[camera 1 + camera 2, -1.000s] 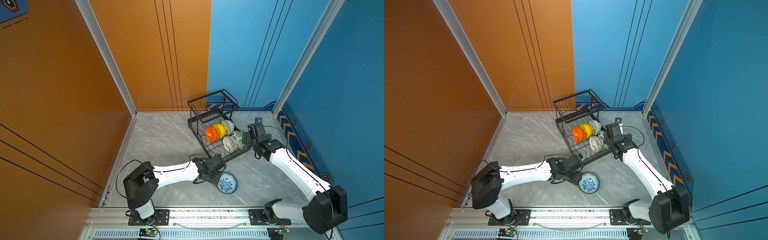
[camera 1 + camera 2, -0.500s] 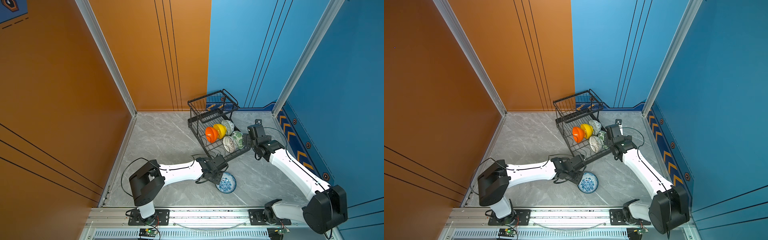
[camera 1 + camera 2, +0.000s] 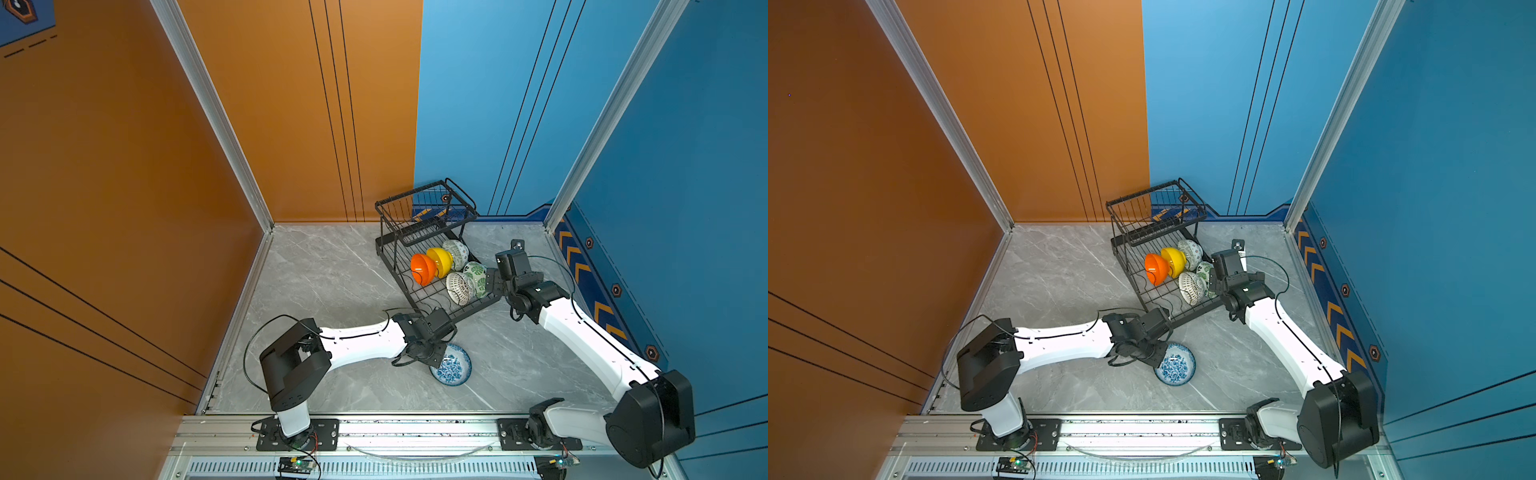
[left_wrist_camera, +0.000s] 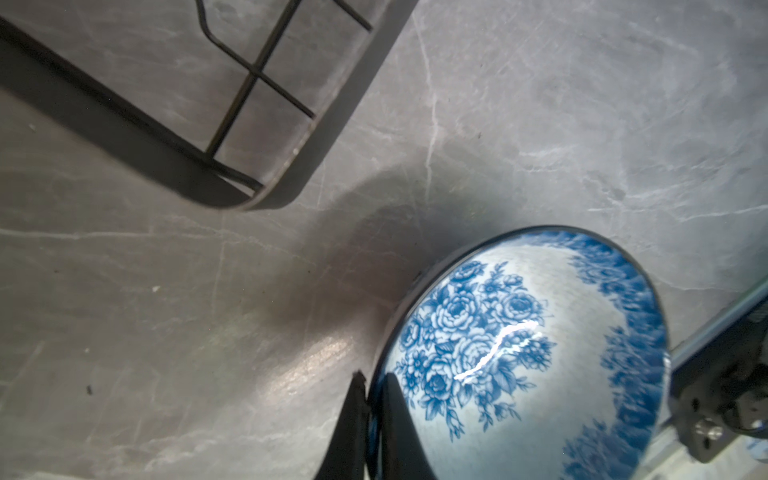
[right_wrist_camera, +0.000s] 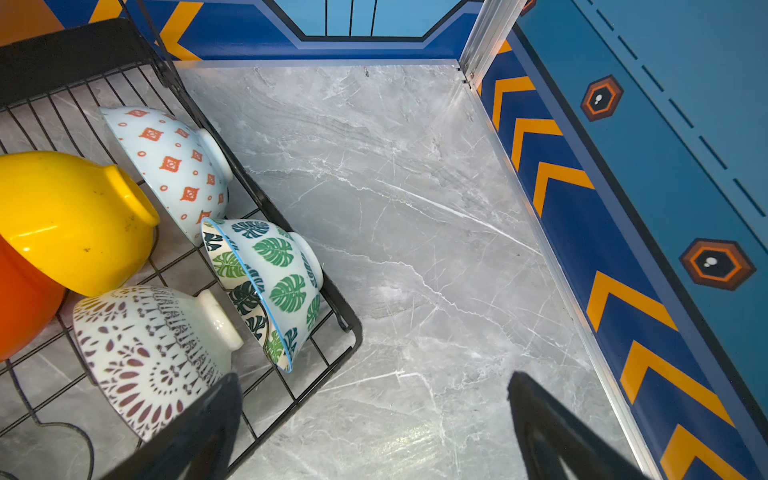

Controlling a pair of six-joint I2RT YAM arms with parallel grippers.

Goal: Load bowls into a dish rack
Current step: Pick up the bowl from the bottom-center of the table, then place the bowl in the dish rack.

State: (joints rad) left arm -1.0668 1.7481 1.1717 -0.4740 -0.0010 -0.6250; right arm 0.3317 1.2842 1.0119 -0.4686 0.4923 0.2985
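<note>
The left gripper (image 4: 374, 379) is clamped on the rim of the blue-and-white floral bowl (image 3: 452, 368), one finger inside and one outside. In both top views that bowl is outside the black wire dish rack (image 3: 478, 308), at about its 6 o'clock, over the grey marble table (image 3: 316, 282). The right gripper (image 5: 370, 390) is spread wide and empty at the rack's 3 o'clock side, beside the leaf-patterned bowl (image 5: 282, 270) standing on edge inside.

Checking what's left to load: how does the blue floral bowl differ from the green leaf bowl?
The blue floral bowl sits on the marble table, outside the dish rack; the green leaf bowl is in the rack. The floral bowl faces mouth up; the leaf bowl is tipped on its side. The left gripper pinches the floral bowl's rim; nothing holds the leaf bowl. Both are small, round and patterned.
</note>
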